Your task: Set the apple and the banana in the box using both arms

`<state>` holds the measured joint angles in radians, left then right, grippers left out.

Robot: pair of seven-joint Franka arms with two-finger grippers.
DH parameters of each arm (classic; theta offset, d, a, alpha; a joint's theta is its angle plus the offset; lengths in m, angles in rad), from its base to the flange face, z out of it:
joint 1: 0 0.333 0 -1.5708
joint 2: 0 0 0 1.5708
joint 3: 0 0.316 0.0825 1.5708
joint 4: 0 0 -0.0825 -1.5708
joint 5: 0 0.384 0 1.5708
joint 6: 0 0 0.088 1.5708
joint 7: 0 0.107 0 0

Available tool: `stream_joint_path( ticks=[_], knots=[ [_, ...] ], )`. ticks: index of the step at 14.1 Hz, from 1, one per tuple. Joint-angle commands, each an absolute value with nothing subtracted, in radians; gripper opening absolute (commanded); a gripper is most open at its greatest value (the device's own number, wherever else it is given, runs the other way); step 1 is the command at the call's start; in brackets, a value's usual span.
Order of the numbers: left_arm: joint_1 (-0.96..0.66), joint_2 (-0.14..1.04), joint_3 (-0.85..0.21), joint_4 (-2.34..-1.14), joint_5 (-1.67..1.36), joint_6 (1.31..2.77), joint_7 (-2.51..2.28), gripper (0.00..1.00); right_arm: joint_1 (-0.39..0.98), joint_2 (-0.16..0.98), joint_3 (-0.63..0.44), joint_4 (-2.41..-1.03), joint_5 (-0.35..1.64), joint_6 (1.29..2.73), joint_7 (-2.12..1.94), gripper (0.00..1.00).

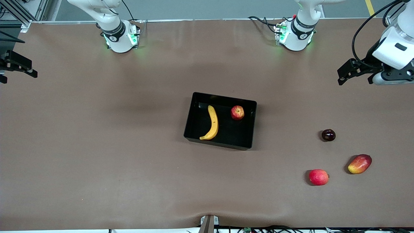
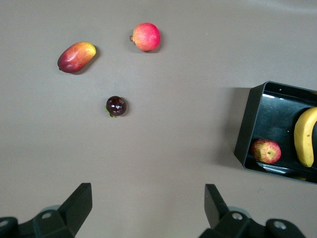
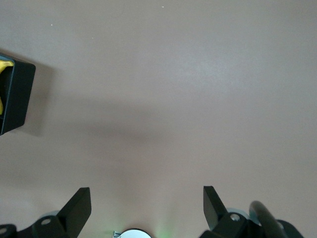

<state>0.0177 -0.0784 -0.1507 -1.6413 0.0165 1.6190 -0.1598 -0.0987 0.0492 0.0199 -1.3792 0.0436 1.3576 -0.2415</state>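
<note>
The black box [image 1: 223,98] sits mid-table. Inside it lie the yellow banana [image 1: 212,123] and, beside it toward the left arm's end, the red apple [image 1: 237,112]. My left gripper [image 1: 348,72] hangs open and empty over bare table at the left arm's end. In the left wrist view the left gripper [image 2: 148,193] shows wide-apart fingers, with the box [image 2: 247,130], apple [image 2: 266,150] and banana [image 2: 305,136] off to one side. My right gripper [image 1: 17,66] hangs open and empty over the right arm's end. The right wrist view shows the right gripper [image 3: 147,194] and a box corner [image 3: 19,94].
Three loose fruits lie toward the left arm's end, nearer the front camera than the box: a dark round fruit [image 1: 328,135], a red-and-yellow mango [image 1: 359,163] and a pinkish-red round fruit [image 1: 318,177]. The arm bases [image 1: 121,37] stand along the table's edge farthest from the camera.
</note>
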Motion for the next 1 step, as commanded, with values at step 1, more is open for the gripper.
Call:
stream_joint_path(
  ticks=[1],
  knots=[
    [0.025,-0.078,-0.158,-1.612,0.034,1.586,-0.155,1.0,-0.114,0.032,0.026,-1.393,0.064,1.351,-0.229,1.0]
  ],
)
